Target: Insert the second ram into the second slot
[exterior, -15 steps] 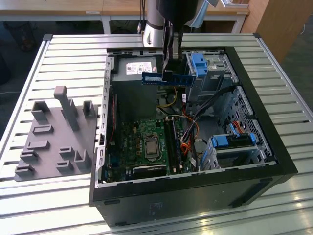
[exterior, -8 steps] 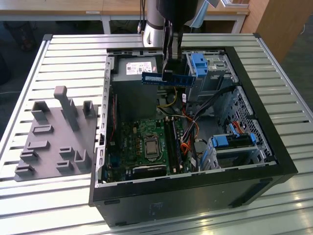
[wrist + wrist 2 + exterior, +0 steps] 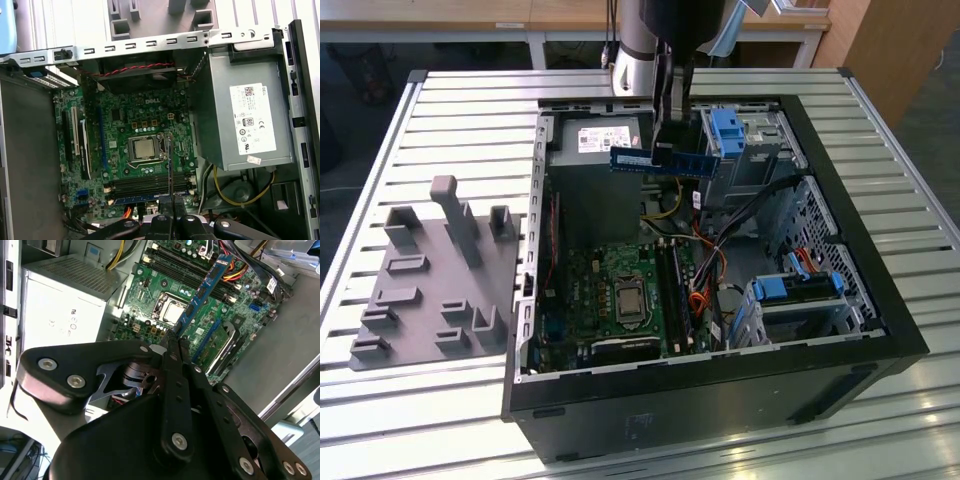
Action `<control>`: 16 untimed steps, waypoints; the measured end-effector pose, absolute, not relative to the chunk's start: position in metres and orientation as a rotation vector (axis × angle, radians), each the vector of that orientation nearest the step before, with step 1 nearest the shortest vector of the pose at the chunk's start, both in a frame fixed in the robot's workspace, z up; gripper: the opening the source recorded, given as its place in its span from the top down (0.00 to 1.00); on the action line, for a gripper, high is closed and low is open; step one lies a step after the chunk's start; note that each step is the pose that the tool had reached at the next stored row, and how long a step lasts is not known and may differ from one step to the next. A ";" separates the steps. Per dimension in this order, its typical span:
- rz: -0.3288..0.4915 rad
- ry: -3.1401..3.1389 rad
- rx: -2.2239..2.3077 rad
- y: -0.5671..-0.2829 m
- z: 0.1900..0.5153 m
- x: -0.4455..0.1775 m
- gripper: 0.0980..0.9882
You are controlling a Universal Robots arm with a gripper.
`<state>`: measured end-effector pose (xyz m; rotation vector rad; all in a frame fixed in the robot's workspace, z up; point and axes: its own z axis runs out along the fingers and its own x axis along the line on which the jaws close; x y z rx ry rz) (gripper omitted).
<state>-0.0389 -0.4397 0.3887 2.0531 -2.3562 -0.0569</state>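
My gripper (image 3: 665, 150) is shut on the second ram (image 3: 630, 158), a long thin blue board held level above the open computer case, over the power supply and drive cage. In the second wrist view the fingertips (image 3: 172, 345) clamp the middle of the ram (image 3: 202, 292), which reaches out over the motherboard. In the first wrist view the ram (image 3: 170, 160) appears edge-on above the gripper (image 3: 170, 212), over the CPU socket area. The dark memory slots (image 3: 672, 285) (image 3: 150, 184) lie on the green motherboard well below. A blue stick (image 3: 140, 198) seems to sit in one slot.
The grey power supply (image 3: 595, 185) sits at the case's far side, under the ram. Blue drive-bay tabs (image 3: 728, 130) (image 3: 790, 288) and orange and red cables (image 3: 705, 270) crowd the exterior view's right. The CPU socket (image 3: 625, 300) is beside the slots. A grey fixture tray (image 3: 435, 280) lies on the left.
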 end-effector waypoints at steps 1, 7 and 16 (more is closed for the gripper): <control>-0.057 -2.358 2.051 -0.440 0.389 -0.039 0.96; -0.057 -2.369 2.038 -0.440 0.389 -0.039 0.96; -0.057 -2.387 2.018 -0.440 0.389 -0.039 0.96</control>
